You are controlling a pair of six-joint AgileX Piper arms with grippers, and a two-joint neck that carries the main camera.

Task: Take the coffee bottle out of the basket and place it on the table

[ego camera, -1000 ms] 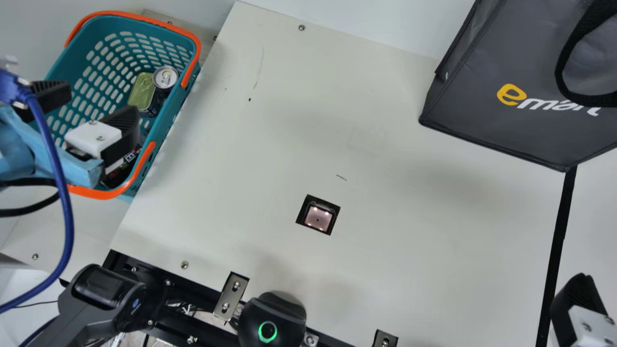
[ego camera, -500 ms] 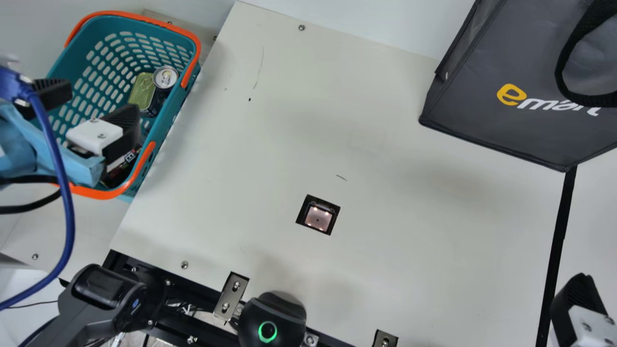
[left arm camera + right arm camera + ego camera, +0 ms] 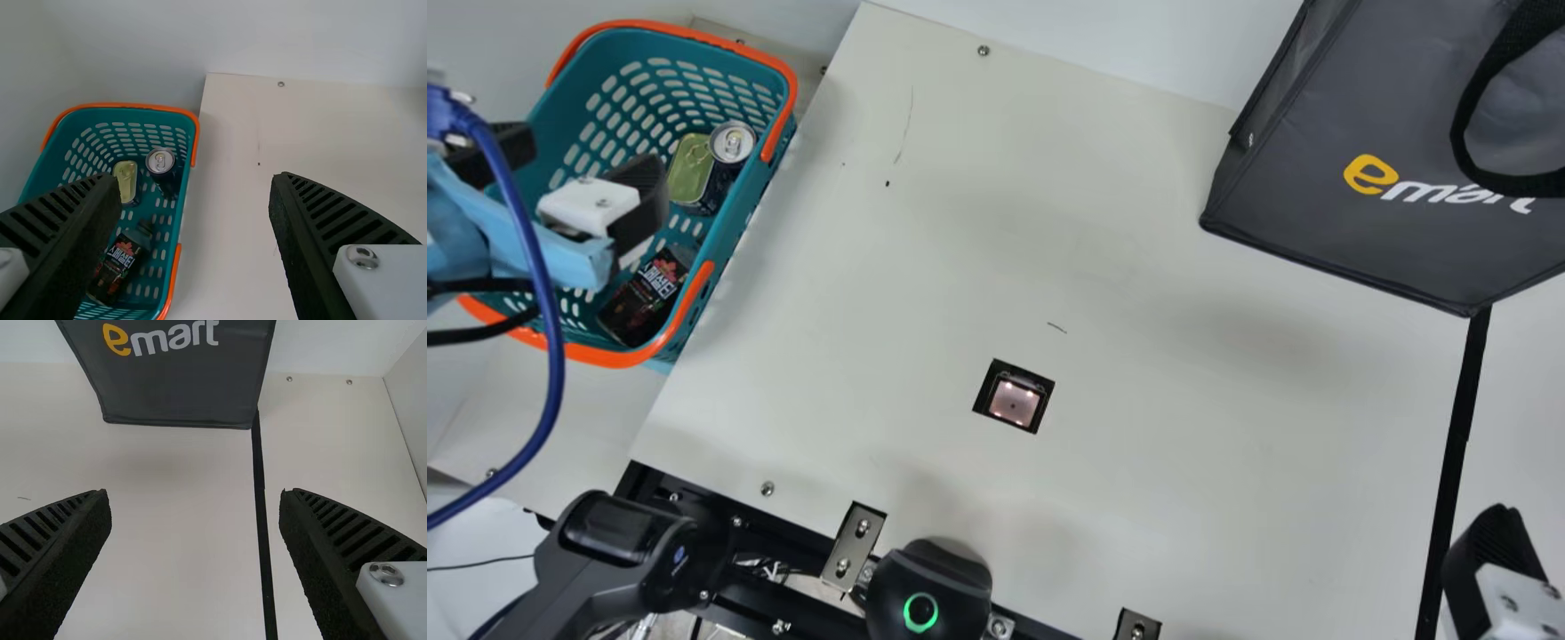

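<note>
Well, coffee bottle point(image 3: 639, 307): tilted, dark, with printed label, in basket's point(image 3: 735, 233) near end
Basket: perforated teal plastic, orange-handled
Left gripper point(image 3: 589, 163): ribbed fingers spread, near basket
Right gripper point(image 3: 1494, 556): spread, ribbed

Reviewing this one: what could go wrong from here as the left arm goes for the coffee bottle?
The left gripper has its jaws wide apart, so one could catch the basket's rim on the way down. The coffee bottle lies slantwise, so an off-angle grip might let it slip. The can beyond its cap end could get bumped.
</note>
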